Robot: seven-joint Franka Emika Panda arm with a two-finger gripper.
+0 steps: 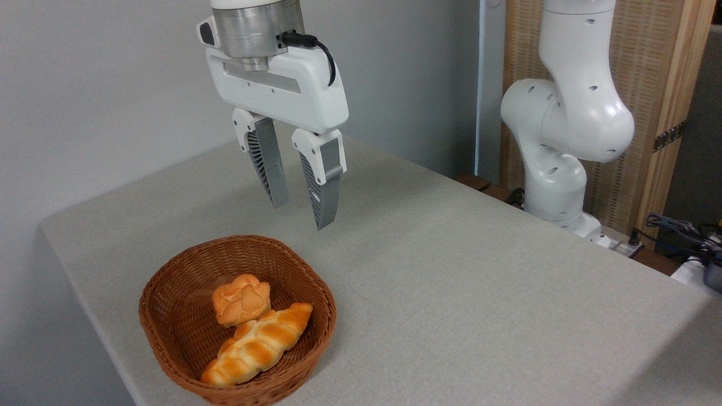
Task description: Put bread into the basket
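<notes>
The bread (241, 299), a small round orange-golden bun with a knotted top, lies inside the brown wicker basket (169, 285) at the lower left of the table. It rests against a long braided golden loaf (259, 345) that lies in the same basket. My gripper (302, 216) hangs well above the basket's far rim, fingers pointing down. It is open, with a wide gap and nothing between the fingers.
The grey table (451, 293) stretches right and back from the basket. Its left edge runs close to the basket. The arm's white base (564, 135) stands past the far right edge, with cables (677, 231) beside it.
</notes>
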